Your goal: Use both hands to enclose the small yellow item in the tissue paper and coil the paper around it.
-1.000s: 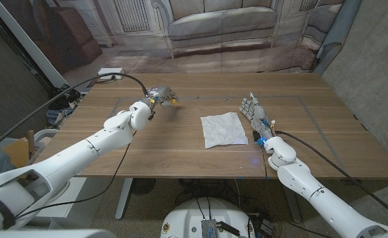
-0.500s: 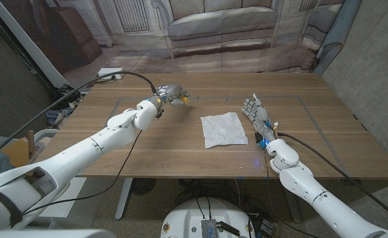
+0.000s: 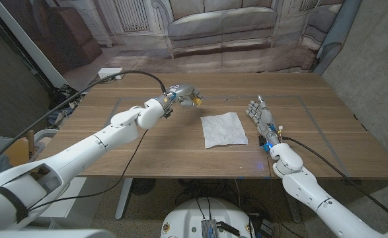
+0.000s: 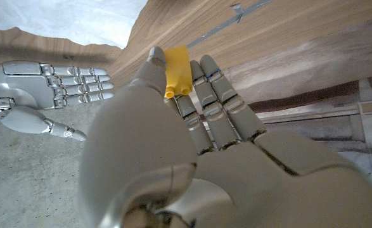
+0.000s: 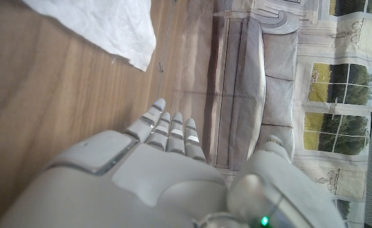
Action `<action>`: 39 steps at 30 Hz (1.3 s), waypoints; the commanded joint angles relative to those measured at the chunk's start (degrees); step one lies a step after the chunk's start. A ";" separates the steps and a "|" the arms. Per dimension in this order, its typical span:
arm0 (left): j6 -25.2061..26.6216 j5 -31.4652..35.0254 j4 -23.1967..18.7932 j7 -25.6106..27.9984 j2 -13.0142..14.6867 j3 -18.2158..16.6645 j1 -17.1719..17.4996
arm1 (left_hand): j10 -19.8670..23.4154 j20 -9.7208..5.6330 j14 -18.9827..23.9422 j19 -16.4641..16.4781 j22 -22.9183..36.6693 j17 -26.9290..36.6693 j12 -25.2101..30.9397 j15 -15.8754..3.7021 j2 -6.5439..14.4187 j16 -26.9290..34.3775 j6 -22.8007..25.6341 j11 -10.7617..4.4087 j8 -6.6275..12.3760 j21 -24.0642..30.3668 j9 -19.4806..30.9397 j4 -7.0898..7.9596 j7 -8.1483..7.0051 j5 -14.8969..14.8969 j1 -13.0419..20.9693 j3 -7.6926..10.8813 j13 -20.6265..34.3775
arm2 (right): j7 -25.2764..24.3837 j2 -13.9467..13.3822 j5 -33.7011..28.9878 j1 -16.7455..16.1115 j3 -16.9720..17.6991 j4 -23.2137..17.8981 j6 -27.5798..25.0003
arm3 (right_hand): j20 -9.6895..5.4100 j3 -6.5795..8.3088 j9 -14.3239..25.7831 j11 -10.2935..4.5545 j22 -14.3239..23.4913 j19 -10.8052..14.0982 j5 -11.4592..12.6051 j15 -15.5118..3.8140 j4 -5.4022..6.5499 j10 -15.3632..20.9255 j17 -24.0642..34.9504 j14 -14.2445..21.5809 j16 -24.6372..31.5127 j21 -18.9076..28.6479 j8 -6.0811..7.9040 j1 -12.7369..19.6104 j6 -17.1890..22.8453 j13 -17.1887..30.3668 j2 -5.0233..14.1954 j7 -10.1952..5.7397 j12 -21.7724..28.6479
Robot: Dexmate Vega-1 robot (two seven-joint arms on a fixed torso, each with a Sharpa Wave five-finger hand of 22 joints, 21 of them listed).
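- Your left hand (image 3: 184,93) pinched the yellow item (image 3: 196,101) above bare tabletop (image 3: 147,142), near the tissue paper (image 3: 224,129).
- Item's long axis ran along your fingers (image 4: 220,101).
- Your right hand (image 3: 262,117) stood open and empty beside the paper.

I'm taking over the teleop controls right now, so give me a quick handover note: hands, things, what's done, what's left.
Left hand: holds the small yellow item in its fingers, raised over the table's far side, just beyond the far left corner of the tissue paper.
Right hand: empty, fingers apart, waiting just right of the tissue.
Tissue paper: spread flat on the wooden table between the two hands, nothing on it.
Done: yellow item picked up.
Left: set the item on the tissue, fold the paper over it with both hands, then coil it around.
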 commanded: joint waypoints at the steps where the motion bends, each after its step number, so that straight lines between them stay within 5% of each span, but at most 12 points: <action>1: -6.70 0.39 -1.59 -1.64 0.13 -0.46 1.08 | 0.44 -0.49 0.10 -0.34 0.10 0.11 0.39 -3.90 0.47 0.21 0.29 -0.59 0.42 -0.17 0.22 2.26 -0.16 0.37 -0.37 2.61 0.25 | -0.26 -0.43 0.10 -1.41 0.82 -0.68 1.05 | 0.02 0.24 0.14 -0.23 0.27 0.23 -0.09 0.01 -0.32 -0.04 0.12 0.26 0.38 0.43 0.25 0.07 0.20 0.29 0.46 0.04 0.21; 39: -15.29 10.10 -7.35 -6.90 -0.99 0.61 3.76 | 1.00 -0.89 0.08 -0.80 0.19 0.17 0.30 -4.12 0.37 0.28 0.96 -1.01 0.67 -0.54 0.11 2.18 -0.58 0.38 -0.69 3.10 0.39 | 0.33 -2.64 0.87 -4.57 2.49 -3.61 1.25 | 0.02 0.27 0.14 -0.13 0.27 0.31 -0.11 0.03 -0.53 -0.03 0.11 0.28 0.36 0.45 0.24 0.08 0.20 0.29 0.65 0.08 0.21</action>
